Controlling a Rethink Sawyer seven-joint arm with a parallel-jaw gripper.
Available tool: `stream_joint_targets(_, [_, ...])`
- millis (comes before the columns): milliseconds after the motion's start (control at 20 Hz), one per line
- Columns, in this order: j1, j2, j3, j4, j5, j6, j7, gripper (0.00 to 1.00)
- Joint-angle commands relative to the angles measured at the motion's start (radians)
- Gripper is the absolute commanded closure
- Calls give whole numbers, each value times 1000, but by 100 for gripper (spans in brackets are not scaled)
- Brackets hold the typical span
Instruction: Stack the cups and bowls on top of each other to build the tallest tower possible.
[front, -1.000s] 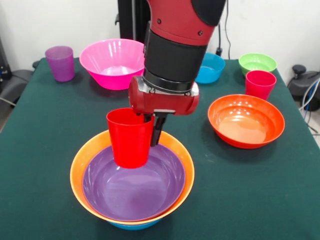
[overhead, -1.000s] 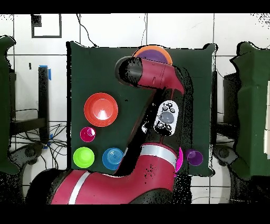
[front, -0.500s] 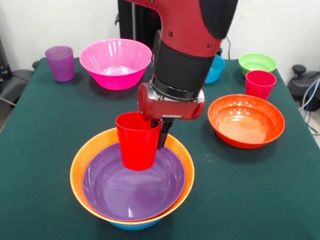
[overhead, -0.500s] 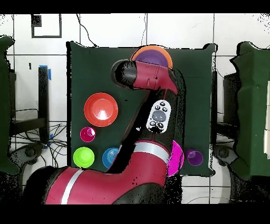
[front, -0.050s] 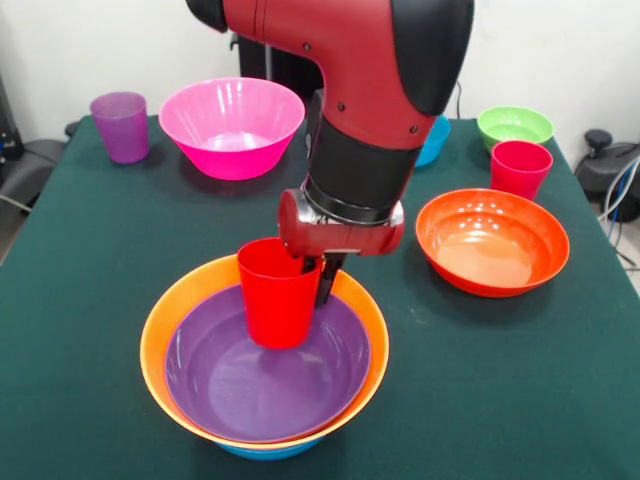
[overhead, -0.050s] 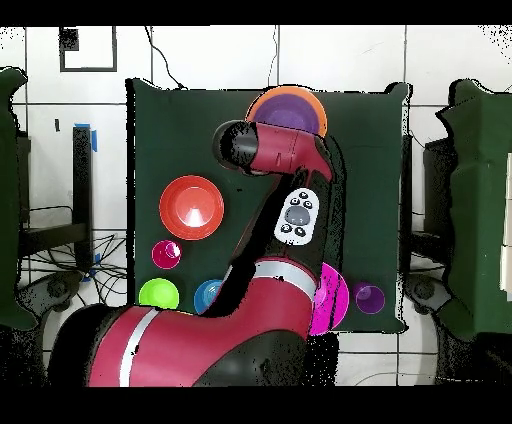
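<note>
Currently gripper (front, -0.050s: 312, 268) clamped on rim of red cup (front, -0.050s: 277, 292), held upright over purple bowl (front, -0.050s: 267, 375), which nests in orange bowl (front, -0.050s: 160, 330) atop blue bowl (front, -0.050s: 262, 452). Cannot tell whether cup base touches the purple bowl.

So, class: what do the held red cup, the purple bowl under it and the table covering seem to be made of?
The red cup in the end effector: probably opaque smooth plastic with a soft sheen.
The purple bowl: likely glossy plastic, with bright highlights inside.
The table covering: apparently dark green matte cloth, showing no reflections.
</note>
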Motion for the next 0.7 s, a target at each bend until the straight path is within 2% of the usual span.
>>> stream_joint_targets(50, [8, 19, 52, 68, -70, -52, 130, 100])
stream_joint_targets(350, [11, 48, 47, 36, -65, -50, 136, 100])
stream_joint_targets(700, [15, 48, 38, 26, -67, -37, 129, 100])
